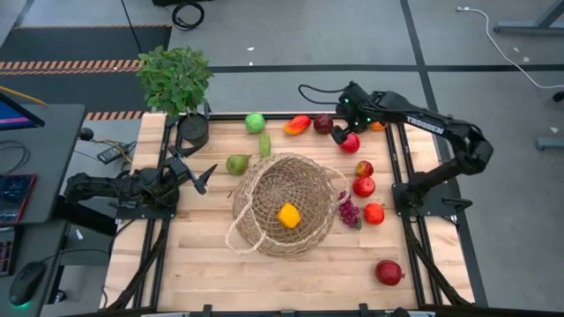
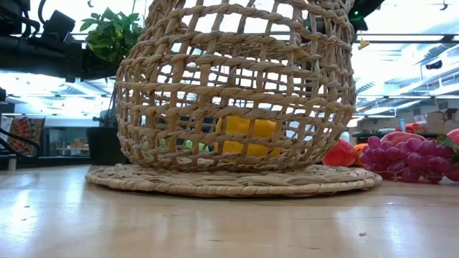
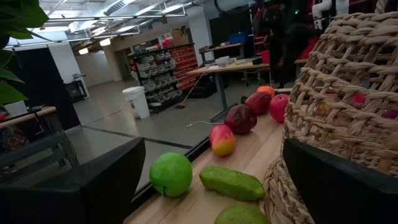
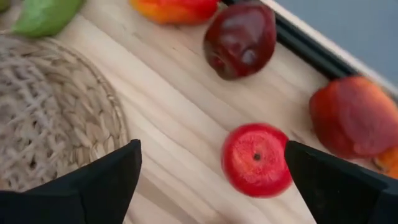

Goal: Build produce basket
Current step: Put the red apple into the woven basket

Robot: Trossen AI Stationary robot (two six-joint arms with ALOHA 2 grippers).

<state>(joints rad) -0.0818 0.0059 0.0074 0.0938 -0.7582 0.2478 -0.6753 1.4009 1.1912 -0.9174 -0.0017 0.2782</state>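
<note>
I have the table (image 1: 203,273) under both arms, and the basket (image 1: 282,204) sits between my 2 tools, nearer the left one. Only 1 piece of the produce is inside it, a yellow pepper (image 1: 289,215), so I judge the job barely started.

The purple grapes (image 1: 349,211) lie just outside the basket's rim, on the side toward my right tool. The rest of the produce is loose on the table: a dark red apple (image 4: 241,38) and an orange-red mango (image 4: 175,8) just ahead of the right tool, a green apple (image 1: 255,122), a green pear (image 1: 237,164) and a green cucumber (image 1: 264,143) between the basket and the left tool, and 4 more red fruits on the right tool's side.

My right tool (image 4: 211,174) hangs spread wide, well above a small red apple (image 4: 257,159), not yet touching it. My left tool (image 1: 201,175) waits beside the basket, fingers spread, holding nothing.
</note>
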